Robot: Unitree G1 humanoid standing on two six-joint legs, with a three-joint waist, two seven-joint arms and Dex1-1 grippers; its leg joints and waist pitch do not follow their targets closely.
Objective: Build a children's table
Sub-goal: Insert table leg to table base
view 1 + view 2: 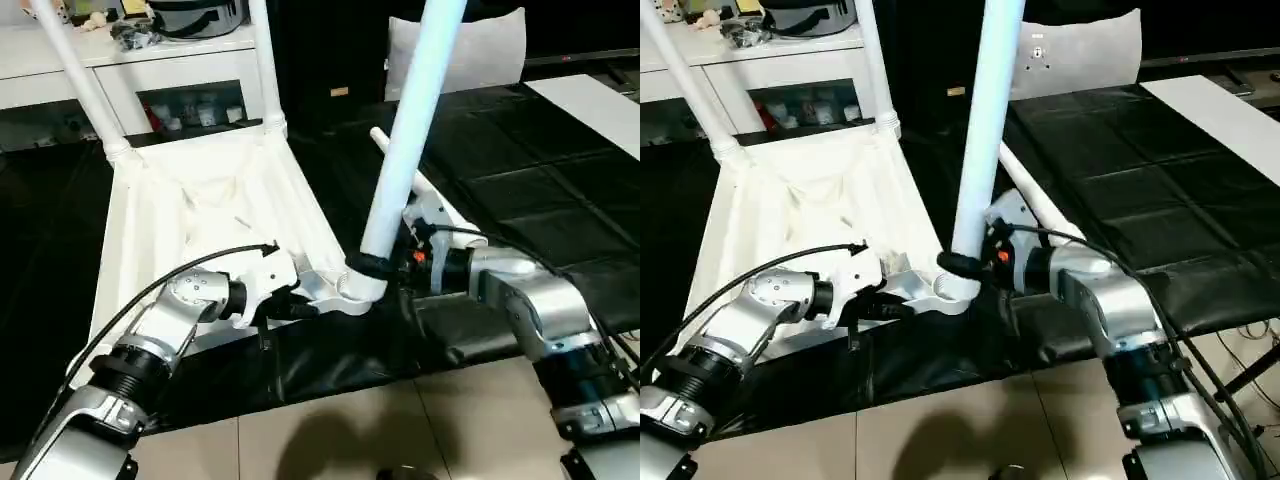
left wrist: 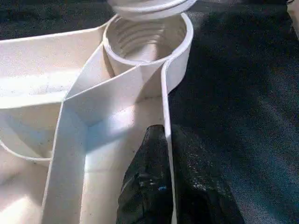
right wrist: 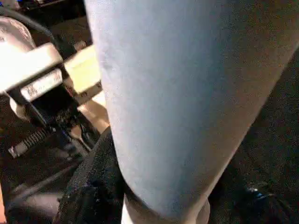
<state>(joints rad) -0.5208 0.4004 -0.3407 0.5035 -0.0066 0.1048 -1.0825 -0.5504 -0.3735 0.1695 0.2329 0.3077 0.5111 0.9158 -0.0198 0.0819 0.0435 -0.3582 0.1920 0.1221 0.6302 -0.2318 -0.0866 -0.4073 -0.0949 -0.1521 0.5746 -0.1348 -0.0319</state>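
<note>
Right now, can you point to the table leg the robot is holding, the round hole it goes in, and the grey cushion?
table leg (image 1: 412, 130), left eye view, mid shaft.
corner socket (image 2: 147, 39), left wrist view, threaded inside.
grey cushion (image 1: 470, 55), left eye view, front face.

We see the white table top (image 1: 215, 215) lying upside down on a black mat (image 1: 520, 180), ribbed underside up, with two legs (image 1: 262, 60) standing upright in its far corner sockets. Our left claw (image 1: 292, 305) grips the near rim of the top just beside the near right corner socket (image 1: 350, 292). Our right claw (image 1: 368, 267) is clamped around a third leg (image 1: 412, 130), whose lower end sits at that socket, tilted slightly. A fourth leg (image 1: 425, 195) lies on the mat behind it.
</note>
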